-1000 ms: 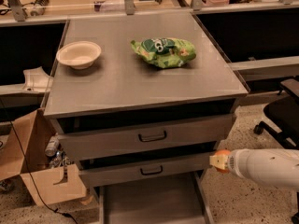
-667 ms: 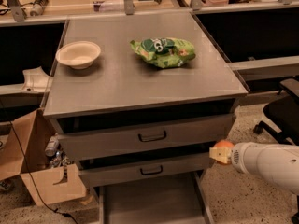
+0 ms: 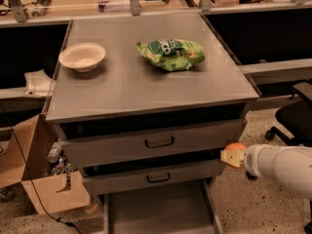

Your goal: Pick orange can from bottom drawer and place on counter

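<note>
My gripper (image 3: pixel 231 157) is at the right of the cabinet, level with the gap between the two closed drawers, on the end of my white arm (image 3: pixel 280 167). It is shut on the orange can (image 3: pixel 237 147), whose round orange top shows above the yellowish fingers (image 3: pixel 228 158). The bottom drawer (image 3: pixel 156 211) stands pulled out below, its flat grey floor bare. The counter (image 3: pixel 146 89) is the grey metal top above and left of the gripper.
On the counter lie a crinkled green snack bag (image 3: pixel 170 54) and a white bowl (image 3: pixel 82 56). An open cardboard box (image 3: pixel 34 179) stands at the cabinet's left. A black office chair (image 3: pixel 292 118) is at the right, behind my arm.
My gripper has risen with the orange can, from beside the lower closed drawer up to the gap between the two closed drawers. Nothing on the counter moved.
</note>
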You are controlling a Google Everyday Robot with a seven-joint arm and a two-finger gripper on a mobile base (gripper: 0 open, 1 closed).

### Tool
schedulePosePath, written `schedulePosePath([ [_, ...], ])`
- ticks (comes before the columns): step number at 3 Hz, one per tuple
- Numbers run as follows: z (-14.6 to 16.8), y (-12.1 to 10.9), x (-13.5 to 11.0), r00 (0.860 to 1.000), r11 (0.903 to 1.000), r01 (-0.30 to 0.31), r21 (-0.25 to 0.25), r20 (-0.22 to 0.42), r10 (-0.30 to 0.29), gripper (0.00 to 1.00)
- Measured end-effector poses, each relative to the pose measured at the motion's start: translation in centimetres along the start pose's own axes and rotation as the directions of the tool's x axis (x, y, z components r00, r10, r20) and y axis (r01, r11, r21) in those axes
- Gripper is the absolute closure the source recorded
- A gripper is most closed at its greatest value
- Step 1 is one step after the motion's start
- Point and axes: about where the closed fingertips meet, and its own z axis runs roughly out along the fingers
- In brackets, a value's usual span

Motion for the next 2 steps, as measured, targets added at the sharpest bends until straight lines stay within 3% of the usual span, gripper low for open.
schedulePosePath([
  [2,-4.5,1.3,-4.7,0.988,0.994,0.109,0.006,0.11,-0.109,1.0],
])
